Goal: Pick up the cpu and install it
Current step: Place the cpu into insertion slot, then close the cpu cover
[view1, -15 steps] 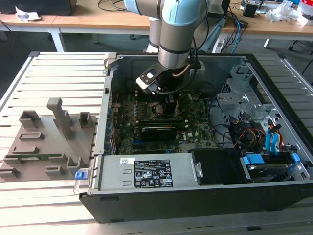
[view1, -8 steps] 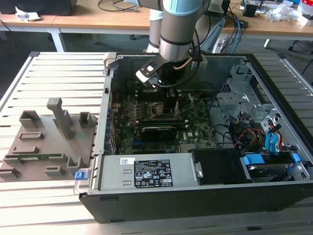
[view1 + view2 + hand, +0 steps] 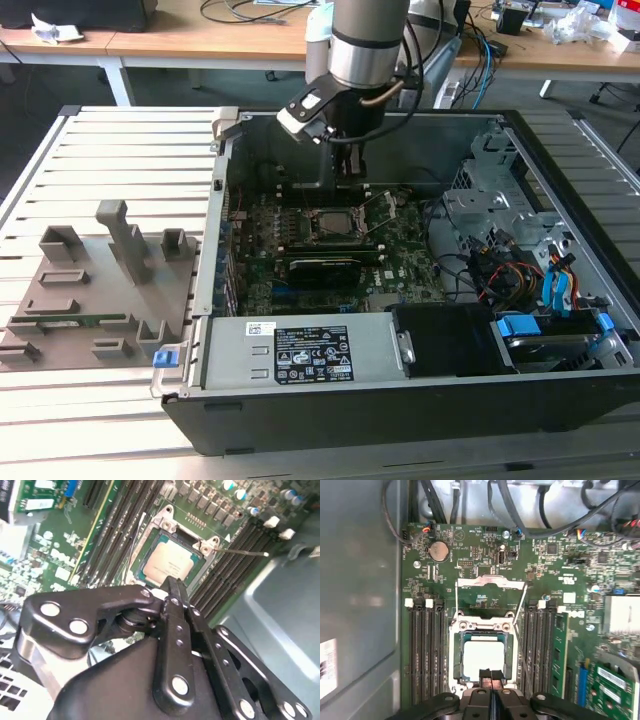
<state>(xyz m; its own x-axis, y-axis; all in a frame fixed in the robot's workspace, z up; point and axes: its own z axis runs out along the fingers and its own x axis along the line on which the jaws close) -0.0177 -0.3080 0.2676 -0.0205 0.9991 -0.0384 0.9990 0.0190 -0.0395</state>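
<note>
The cpu is a pale silvery square lying flat in the open socket on the green motherboard, and it shows in both wrist views. My gripper hangs just above the cpu's edge with its two black fingertips pressed together and nothing between them. In the second wrist view the fingertips point down at the chip's rim. In the exterior view my gripper reaches into the open computer case, over the socket.
The socket's metal load plate stands folded back, with thin lever wires beside it. Memory slots flank the socket. A drive cage with cables fills the case on the exterior view's right. A grey fixture plate lies outside the case.
</note>
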